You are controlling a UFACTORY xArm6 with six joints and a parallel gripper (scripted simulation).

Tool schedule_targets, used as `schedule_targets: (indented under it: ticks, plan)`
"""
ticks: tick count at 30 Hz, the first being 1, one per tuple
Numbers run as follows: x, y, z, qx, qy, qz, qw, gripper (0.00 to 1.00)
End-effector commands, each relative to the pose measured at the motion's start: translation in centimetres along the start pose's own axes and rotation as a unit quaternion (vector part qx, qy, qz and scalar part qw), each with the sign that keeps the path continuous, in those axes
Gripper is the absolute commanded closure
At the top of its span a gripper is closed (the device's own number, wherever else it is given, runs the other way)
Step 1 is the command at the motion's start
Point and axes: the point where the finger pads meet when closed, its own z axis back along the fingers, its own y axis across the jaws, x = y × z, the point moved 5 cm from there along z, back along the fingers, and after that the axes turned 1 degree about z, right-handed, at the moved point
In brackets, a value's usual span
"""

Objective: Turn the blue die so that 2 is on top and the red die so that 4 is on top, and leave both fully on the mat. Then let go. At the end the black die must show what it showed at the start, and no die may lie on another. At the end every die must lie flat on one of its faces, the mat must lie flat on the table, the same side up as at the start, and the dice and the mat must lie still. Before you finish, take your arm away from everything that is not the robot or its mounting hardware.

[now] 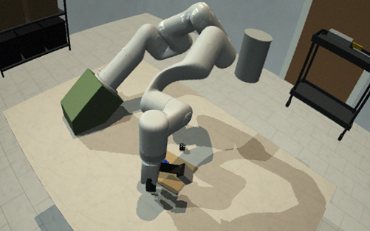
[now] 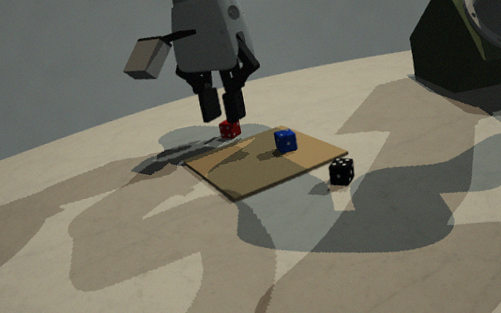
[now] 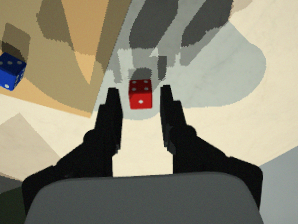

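Observation:
The red die [image 2: 229, 129] lies on the table just off the far edge of the tan mat [image 2: 266, 161]. My gripper [image 2: 222, 112] hangs straight above it, fingers partly open and empty, with the tips a little above the die. In the wrist view the red die [image 3: 140, 94] shows between and beyond the two fingertips. The blue die [image 2: 285, 140] sits on the mat, and also shows in the wrist view [image 3: 11, 71] at the left edge. The black die [image 2: 341, 171] lies on the table beside the mat's near right corner.
The arm's green base block [image 2: 460, 36] stands at the right of the table. A grey camera box [image 2: 146, 58] sticks out from the wrist. A shelf [image 1: 15, 0], a cylinder [image 1: 253, 55] and a cart [image 1: 342, 80] stand on the floor far off.

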Motion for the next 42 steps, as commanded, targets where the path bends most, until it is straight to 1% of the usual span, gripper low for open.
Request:
schedule_targets:
  ticks: [1,12,20,31,42]
  plan:
    - [-0.1,0.1,0.1,0.002,0.001,0.001,1.000,0.64]
    - [-0.1,0.1,0.0,0.002,0.001,0.001,1.000,0.64]
    - [-0.1,0.1,-0.6,0.002,0.001,0.001,1.000,0.64]
    - [-0.1,0.1,-2.0,0.002,0.001,0.001,1.000,0.64]
    - [-0.1,0.1,-2.2,0.002,0.001,0.001,1.000,0.64]
